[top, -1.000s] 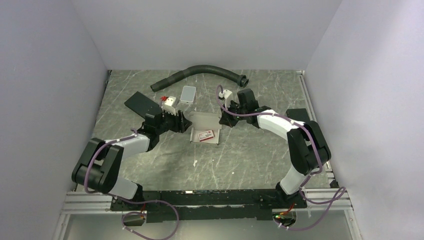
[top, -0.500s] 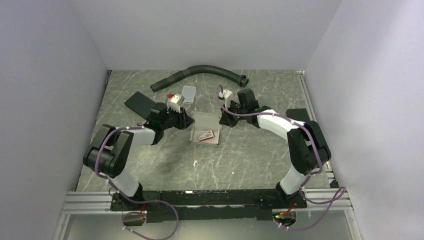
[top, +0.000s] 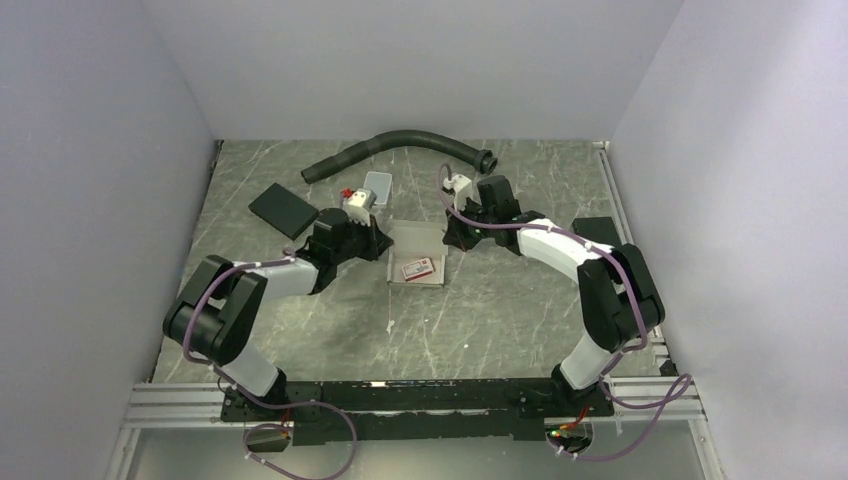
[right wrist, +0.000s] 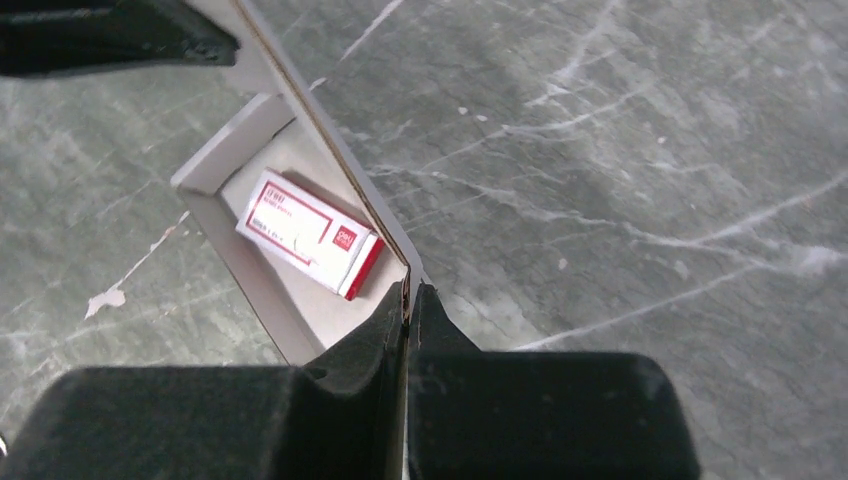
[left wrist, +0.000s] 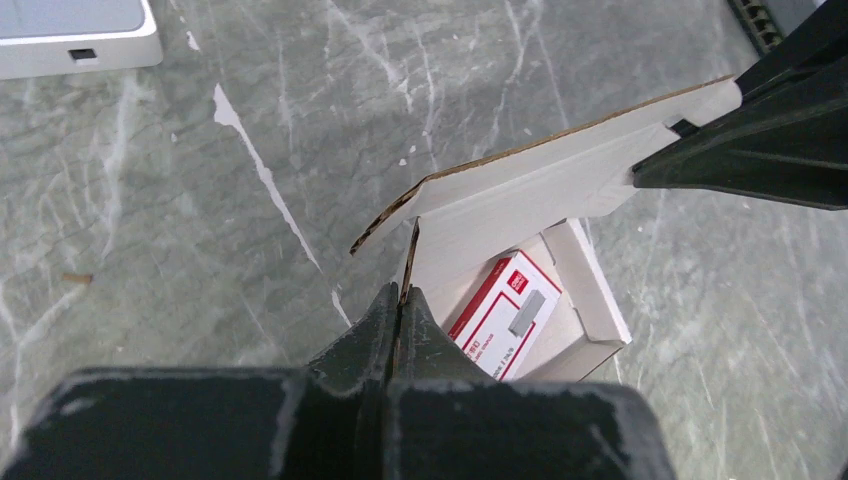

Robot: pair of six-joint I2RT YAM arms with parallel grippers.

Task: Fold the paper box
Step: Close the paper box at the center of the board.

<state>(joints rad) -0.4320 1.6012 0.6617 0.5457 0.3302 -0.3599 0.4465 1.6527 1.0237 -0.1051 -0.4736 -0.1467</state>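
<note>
From above, the white thin-cardboard paper box (top: 418,265) lies open on the dark marbled bench (top: 500,310), midway between the two arms. The black left gripper (top: 381,243) meets its far left corner and the black right gripper (top: 447,238) its far right corner, so neither arm is nearer. The raised lid flap (top: 415,235) spans from one to the other, its long axis roughly in line with the forearms.

In the left wrist view, the left gripper's jaws are pressed together on the raw brown edge at the lid flap's corner. The flap slants up over the tray, where a small red-and-white carton (left wrist: 505,315) lies flat. The right gripper pinches the flap's opposite end.

In the right wrist view, the right gripper is likewise clamped tight on the flap's thin edge, with the tray and carton just beyond it. Lowering the flap over the tray would likely need both ends moved together, or it may twist.
</note>
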